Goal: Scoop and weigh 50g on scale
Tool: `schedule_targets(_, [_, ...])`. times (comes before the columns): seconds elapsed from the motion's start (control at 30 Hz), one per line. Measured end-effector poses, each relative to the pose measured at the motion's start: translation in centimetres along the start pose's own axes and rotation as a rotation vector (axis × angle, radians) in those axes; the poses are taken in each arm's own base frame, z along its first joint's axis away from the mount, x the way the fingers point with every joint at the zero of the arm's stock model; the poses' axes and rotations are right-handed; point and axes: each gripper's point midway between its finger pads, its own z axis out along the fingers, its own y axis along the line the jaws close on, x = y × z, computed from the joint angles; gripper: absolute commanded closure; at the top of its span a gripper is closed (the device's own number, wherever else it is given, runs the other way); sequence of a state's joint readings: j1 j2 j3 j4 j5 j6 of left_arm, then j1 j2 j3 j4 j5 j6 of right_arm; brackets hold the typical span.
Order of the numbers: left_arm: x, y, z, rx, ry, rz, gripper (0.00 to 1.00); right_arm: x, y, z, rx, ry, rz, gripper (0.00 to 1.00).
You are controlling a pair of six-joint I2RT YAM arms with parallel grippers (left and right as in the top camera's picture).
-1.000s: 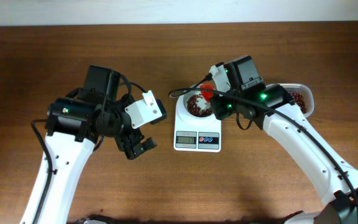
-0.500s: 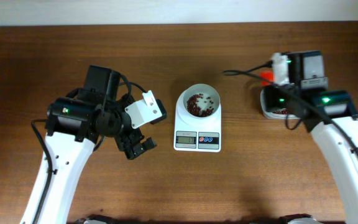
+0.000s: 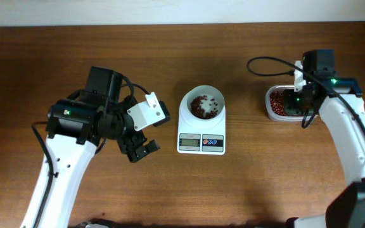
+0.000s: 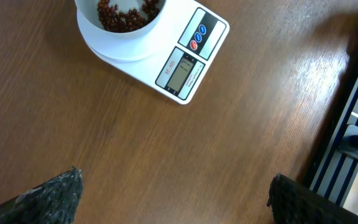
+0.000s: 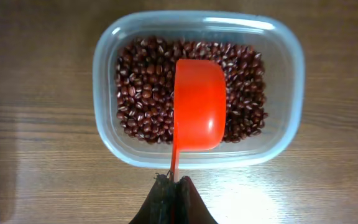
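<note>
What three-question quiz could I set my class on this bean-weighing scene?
1. True or false: the red scoop is over the clear tub of beans.
2. The right fingers are: A. open; B. shut on the scoop's handle; C. shut on nothing.
3. Fill in: the bowl on the scale holds some dark red ___.
Key: 1 true; 2 B; 3 beans.

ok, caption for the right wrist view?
Right gripper holds a red scoop by its handle over the clear container of beans.
</note>
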State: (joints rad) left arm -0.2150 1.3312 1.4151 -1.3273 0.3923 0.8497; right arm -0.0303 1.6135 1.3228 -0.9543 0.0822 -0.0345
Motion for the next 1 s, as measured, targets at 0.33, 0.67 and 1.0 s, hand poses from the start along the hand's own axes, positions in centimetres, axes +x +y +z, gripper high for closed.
schedule_targets(0.33, [0.0, 0.0, 0.0, 0.000, 0.000, 0.000, 0.01, 1.0, 0.6, 3.3, -0.017, 0.097, 0.001, 0.96])
schedule_targets(0.67, [0.0, 0.0, 0.0, 0.000, 0.000, 0.000, 0.01, 0.6, 2.0, 3.7, -0.128, 0.087, 0.023, 0.96])
schedule_targets(1.0, [0.0, 0.0, 0.0, 0.000, 0.000, 0.000, 0.01, 0.6, 0.0, 3.6, -0.261, 0.078, 0.157, 0.96])
